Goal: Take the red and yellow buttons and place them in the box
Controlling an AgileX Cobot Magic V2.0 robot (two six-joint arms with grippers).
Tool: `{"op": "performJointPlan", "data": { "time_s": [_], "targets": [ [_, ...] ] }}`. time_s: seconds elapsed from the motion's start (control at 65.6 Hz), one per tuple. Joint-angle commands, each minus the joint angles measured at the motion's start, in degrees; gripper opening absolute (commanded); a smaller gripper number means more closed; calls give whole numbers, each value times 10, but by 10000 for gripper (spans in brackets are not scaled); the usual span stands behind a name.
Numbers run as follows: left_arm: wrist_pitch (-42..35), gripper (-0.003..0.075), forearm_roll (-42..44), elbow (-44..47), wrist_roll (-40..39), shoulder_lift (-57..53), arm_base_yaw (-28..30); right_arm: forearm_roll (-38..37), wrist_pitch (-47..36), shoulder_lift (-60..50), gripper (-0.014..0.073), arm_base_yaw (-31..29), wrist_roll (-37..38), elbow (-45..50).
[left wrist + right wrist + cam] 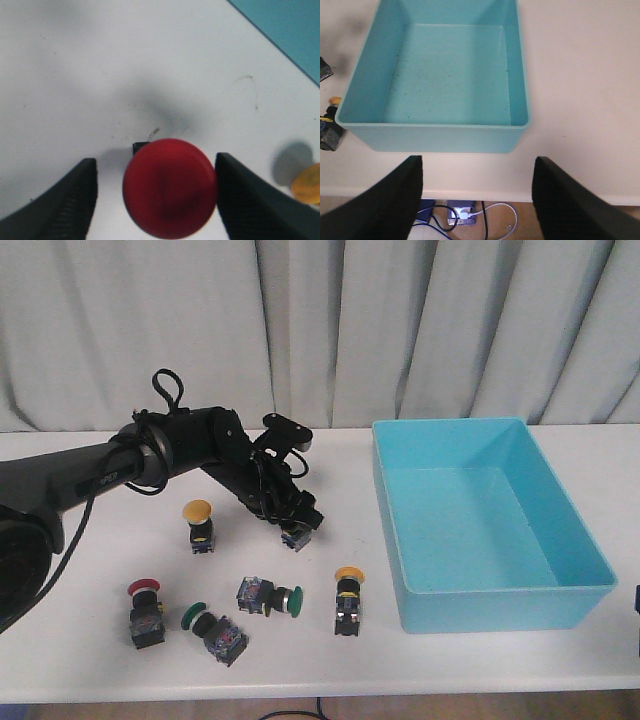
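Though blurred, round matte red button (170,188) cap.

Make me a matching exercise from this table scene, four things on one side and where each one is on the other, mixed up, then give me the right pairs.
Things:
1. red button with a bare cap
2. left gripper
3. green button lying on its side
4. blue box

Places:
A. on the table's right side, nothing inside
B. front left corner of the group, standing upright
C. around a red button, jaws open
D. middle of the front row, between another green button and a yellow button

Pairs: 1-B, 2-C, 3-D, 4-A
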Motion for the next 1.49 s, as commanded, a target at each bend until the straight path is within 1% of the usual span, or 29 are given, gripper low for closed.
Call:
{"op": "performJointPlan", "data": {
  "time_s": [0.0, 0.168, 0.305, 0.442, 0.595, 0.656, 0.732, 0.854, 0.976, 1.174, 1.326, 1.479],
  "targets": [
    [-30, 363, -12, -17, 2, -37, -2, -5, -32, 4, 453, -1, -1, -19],
    [-25, 246, -12, -17, 1, -39, -2, -5, -32, 4, 453, -1, -1, -19],
    [-7, 188, -13, -17, -1, -56, -2, -5, -32, 4, 453, -1, -1, -19],
    [39, 165, -13, -17, -4, -98, 0, -5, -32, 4, 453, -1, -1, -19],
    [84, 167, -16, -14, -4, -167, 10, -5, -32, 4, 453, -1, -1, -19],
    [104, 167, -33, -5, -4, -202, 19, -5, -32, 4, 453, -1, -1, -19],
    [107, 167, -53, 25, -4, -247, 33, -5, -32, 4, 453, -1, -1, -19],
    [84, 167, -73, 112, 2, -332, 55, -5, -32, 4, 453, -1, -1, -19],
    [37, 167, -72, 215, 3, -433, 73, -5, -32, 4, 453, -1, -1, -19],
    [-37, 167, -79, 369, 18, -587, 74, -5, -32, 4, 453, -1, -1, -19],
    [-62, 167, -95, 480, 18, -663, 74, -4, -32, 4, 453, -1, -1, -19],
    [-98, 167, -125, 548, 32, -693, 73, -4, -32, 4, 453, -1, -1, -19]
  ]
}}
